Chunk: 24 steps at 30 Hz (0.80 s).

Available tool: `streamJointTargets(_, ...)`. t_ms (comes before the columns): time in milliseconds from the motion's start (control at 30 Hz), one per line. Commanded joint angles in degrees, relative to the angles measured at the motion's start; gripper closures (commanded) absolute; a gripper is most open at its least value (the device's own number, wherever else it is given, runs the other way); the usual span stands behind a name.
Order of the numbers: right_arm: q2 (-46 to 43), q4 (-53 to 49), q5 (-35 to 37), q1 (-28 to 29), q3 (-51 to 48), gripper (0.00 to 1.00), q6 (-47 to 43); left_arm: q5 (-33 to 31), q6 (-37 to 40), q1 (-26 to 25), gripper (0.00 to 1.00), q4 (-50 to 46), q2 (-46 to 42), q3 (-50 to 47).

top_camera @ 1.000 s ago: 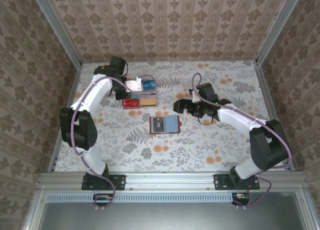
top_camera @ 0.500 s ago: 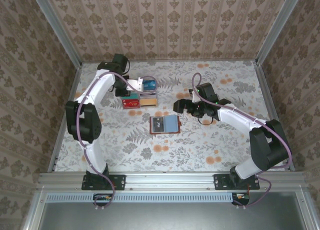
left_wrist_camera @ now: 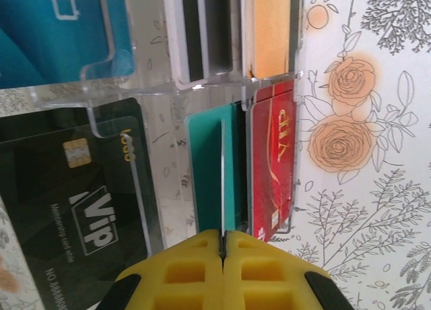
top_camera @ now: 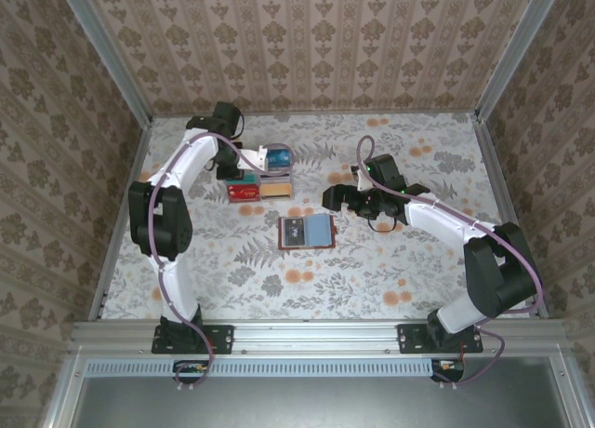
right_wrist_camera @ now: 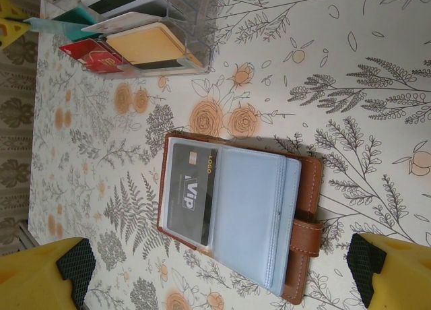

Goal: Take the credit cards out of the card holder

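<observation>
The table [top_camera: 372, 270] carries a floral-print covering. A little left of its centre, toward the back, stands a clear plastic four-compartment tray [left_wrist_camera: 168, 87]. The card holder [right_wrist_camera: 306, 209], a brown leather bifold with a strap tab, lies open near the table centre, close to the tray, with its blue-grey pockets facing up.

The right gripper [top_camera: 337, 198] hangs just beyond the card holder with its jaws spread wide and nothing between them. The left gripper [left_wrist_camera: 222, 246] is over the tray, its yellow fingers pressed together on a thin card [left_wrist_camera: 221, 182] seen edge-on; its faces cannot be read.

Card inventory:
- Black card in the holder [right_wrist_camera: 192, 192]: left pocket, printed "Vip" and "LOGO", chip visible.
- Black card in the tray [left_wrist_camera: 74, 209]: printed "Vip", yellow "logo", gold chip.
- Blue card [left_wrist_camera: 54, 27]: large letters, partly cut off, ending "IP".
- Teal card [left_wrist_camera: 205, 168]: directly below the held card.
- Red card [left_wrist_camera: 273, 162]: gold "VIP" lettering.
- Orange card [left_wrist_camera: 269, 27]: no legible text.
</observation>
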Motion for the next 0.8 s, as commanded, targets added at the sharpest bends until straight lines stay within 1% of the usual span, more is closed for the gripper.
streamJointTargets(0, -0.5, -1.2, -0.5, -0.2, 0.4, 0.0, -0.1, 0.6, 1.3, 0.5, 1.0, -0.1, 1.2, 1.8)
streamJointTargets(367, -0.3, -1.4, -0.4, -0.2, 0.4, 0.0, -0.1, 2.5, 0.2, 0.0, 1.0, 0.1, 3.9, 2.5)
streamJointTargets(600, -0.1, -1.5, -0.4, -0.3, 0.4, 0.0, -0.1, 1.4, 0.3, 0.1, 1.0, 0.7, 4.5, 2.5)
streamJointTargets(667, 0.2, -1.4, -0.5, -0.2, 0.5, 0.0, -0.1, 1.4, 0.3, 0.2, 0.95, 1.3, 4.4, 2.6)
streamJointTargets(767, 0.5, -1.2, -0.7, -0.2, 0.7, 0.0, 0.0, 1.0, 0.2, 0.2, 0.82, 2.2, 4.3, 2.5)
